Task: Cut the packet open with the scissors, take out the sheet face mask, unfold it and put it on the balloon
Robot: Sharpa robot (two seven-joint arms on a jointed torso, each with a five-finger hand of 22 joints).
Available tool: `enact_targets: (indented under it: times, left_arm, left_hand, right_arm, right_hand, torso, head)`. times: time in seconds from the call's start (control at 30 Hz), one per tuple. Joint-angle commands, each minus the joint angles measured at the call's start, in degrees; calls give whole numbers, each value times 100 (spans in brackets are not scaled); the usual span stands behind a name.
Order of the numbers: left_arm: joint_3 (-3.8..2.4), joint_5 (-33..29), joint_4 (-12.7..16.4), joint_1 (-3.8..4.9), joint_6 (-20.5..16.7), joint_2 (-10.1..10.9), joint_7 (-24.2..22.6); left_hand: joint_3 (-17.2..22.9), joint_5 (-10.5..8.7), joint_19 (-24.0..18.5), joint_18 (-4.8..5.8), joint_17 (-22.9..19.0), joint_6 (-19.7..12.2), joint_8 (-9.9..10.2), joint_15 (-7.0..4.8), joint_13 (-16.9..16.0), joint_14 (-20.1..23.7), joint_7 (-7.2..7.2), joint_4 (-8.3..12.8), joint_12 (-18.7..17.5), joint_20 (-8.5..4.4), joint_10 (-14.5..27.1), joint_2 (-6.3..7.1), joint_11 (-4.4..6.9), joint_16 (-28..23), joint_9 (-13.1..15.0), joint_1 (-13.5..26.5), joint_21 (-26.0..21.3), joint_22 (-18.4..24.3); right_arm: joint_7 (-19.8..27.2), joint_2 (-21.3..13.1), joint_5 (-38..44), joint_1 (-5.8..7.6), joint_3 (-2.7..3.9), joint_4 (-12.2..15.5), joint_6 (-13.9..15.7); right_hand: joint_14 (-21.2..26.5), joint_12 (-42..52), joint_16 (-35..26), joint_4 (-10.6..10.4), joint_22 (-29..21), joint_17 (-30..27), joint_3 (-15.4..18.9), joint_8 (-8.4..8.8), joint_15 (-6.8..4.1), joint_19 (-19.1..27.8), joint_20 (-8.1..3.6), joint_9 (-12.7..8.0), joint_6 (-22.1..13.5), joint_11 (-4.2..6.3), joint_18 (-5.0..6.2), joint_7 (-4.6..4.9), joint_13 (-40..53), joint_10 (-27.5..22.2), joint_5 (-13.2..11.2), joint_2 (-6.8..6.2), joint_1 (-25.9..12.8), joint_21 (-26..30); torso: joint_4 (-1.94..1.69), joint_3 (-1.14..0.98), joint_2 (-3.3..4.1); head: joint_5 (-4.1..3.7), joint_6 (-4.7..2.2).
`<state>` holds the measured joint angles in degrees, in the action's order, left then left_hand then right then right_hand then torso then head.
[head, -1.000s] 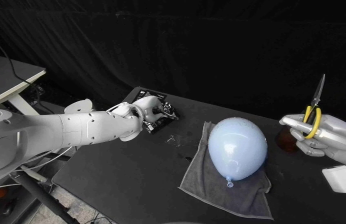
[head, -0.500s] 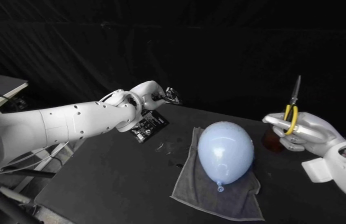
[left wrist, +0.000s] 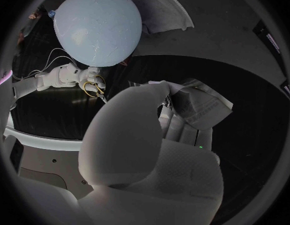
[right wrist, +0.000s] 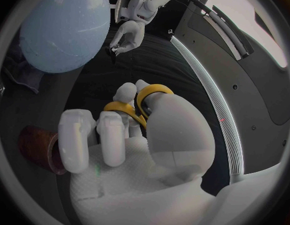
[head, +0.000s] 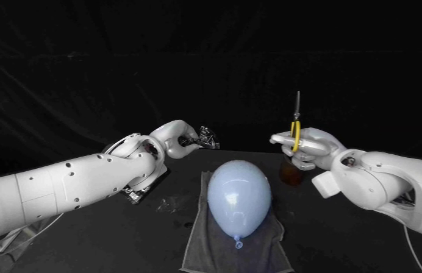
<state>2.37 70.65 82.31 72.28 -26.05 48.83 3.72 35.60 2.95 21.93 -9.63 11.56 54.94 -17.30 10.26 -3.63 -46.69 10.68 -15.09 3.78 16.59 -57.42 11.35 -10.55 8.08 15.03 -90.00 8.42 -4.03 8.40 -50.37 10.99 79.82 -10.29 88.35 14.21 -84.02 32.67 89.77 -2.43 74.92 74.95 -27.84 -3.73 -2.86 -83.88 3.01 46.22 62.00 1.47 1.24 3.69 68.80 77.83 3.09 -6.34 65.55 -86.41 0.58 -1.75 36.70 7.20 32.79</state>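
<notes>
A pale blue balloon (head: pixel 236 198) (left wrist: pixel 98 27) (right wrist: pixel 64 27) lies on a grey towel (head: pixel 230 251) in the middle of the table. My left hand (head: pixel 180 140) (left wrist: pixel 151 135) is raised left of the balloon's far end and grips the mask packet (head: pixel 207 137) (left wrist: pixel 201 105), whose silvery edge sticks out past the fingers. To the right of that far end my right hand (head: pixel 308 148) (right wrist: pixel 132 145) holds the yellow-handled scissors (head: pixel 296 127) (right wrist: pixel 147 97) (left wrist: pixel 92 87), blades together and pointing straight up. The two hands are apart.
A brown cup (head: pixel 290 172) (right wrist: pixel 35 145) stands on the table just below my right hand, beside the balloon. Small shiny scraps (head: pixel 169 205) lie on the black table (head: pixel 105 236) left of the towel.
The camera has shifted. My left hand has lifted the packet off the table and holds it up in the air. The right hand has kept the scissors about where they were.
</notes>
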Motion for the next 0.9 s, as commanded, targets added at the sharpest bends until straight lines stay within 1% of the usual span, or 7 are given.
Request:
enact_targets:
  times: [0.03,0.13,0.2,0.33,0.5,0.67,0.9]
  left_arm:
    - [-6,-13,-19,58,30,-114,-596]
    - [-7,-39,-31,103,-47,-226,-779]
    - [-9,-47,-30,132,-82,-294,-859]
    - [-13,-30,-19,219,-112,-444,-968]
    - [-15,15,-4,291,-62,-556,-987]
    - [-16,82,35,314,12,-640,-965]
    - [-16,163,63,324,51,-717,-942]
  left_hand:
    - [-40,-23,5,-17,-7,-6,-42,12,4,27,42,8,-20,20,45,60,-14,-25,14,14,33,4]
    - [-47,-23,3,-15,-9,-8,-43,12,4,28,43,10,-19,20,47,66,-13,-27,15,18,32,5]
    - [-49,-23,6,-14,-9,-9,-43,12,4,28,44,10,-19,20,47,67,-13,-28,16,20,33,5]
    - [-58,-23,-10,-11,-11,-16,-43,12,4,31,50,19,-20,20,52,74,-9,-33,17,19,27,8]
    - [-59,-22,-25,-7,-14,-21,-44,13,4,34,52,33,-20,20,57,72,-8,-39,19,9,21,12]
    - [-59,-22,-39,-4,-16,-25,-46,14,4,35,53,48,-20,19,61,70,-8,-43,20,-2,15,15]
    - [-58,-22,-39,-2,-18,-29,-47,15,4,36,55,61,-20,18,65,66,-9,-47,22,-11,14,16]
  right_arm:
    - [-410,76,-158,29,3,-50,32]
    - [-532,152,-178,43,3,-76,20]
    - [-606,197,-182,47,3,-85,17]
    - [-787,285,-169,53,3,-89,31]
    - [-889,349,-160,54,3,-101,92]
    - [-940,427,-160,54,3,-130,127]
    - [-929,495,-187,53,3,-129,166]
  right_hand:
    - [-598,5733,23,7,1357,1505,24,30,49,-404,51,-47,-328,-308,-24,255,2120,1217,-31,-2,-78,42]
    - [-598,5733,23,0,1356,1505,38,30,69,-402,68,-84,-381,-330,-23,280,2120,1217,-31,-2,-108,47]
    - [-598,5733,23,-2,1355,1505,49,30,80,-401,78,-105,-413,-343,-22,295,2120,1217,-31,-7,-125,50]
    - [-598,5733,23,-47,1349,1505,148,28,128,-392,120,-193,-546,-397,-18,354,2120,1217,-32,-64,-241,71]
    - [-598,5733,23,-140,1344,1505,381,28,188,-384,179,-341,-801,-458,-14,424,2120,1217,-31,-134,-377,89]
    - [-598,5733,23,-182,1346,1505,541,23,225,-387,217,-444,-989,-499,-15,466,2120,1217,-33,-143,-388,86]
    - [-598,5733,23,-225,1343,1505,644,12,237,-382,233,-485,-1014,-508,-12,474,2120,1217,-33,-143,-405,96]
  torso:
    - [9,-6,-4]
    - [4,-12,-7]
    - [8,-12,-10]
    - [15,-5,0]
    - [2,-4,3]
    - [-8,-1,6]
    - [-1,2,5]
  head:
    - [-294,-60]
    - [-412,-110]
    - [-453,-128]
    - [-581,-182]
    - [-695,-191]
    - [-768,-181]
    - [-789,-160]
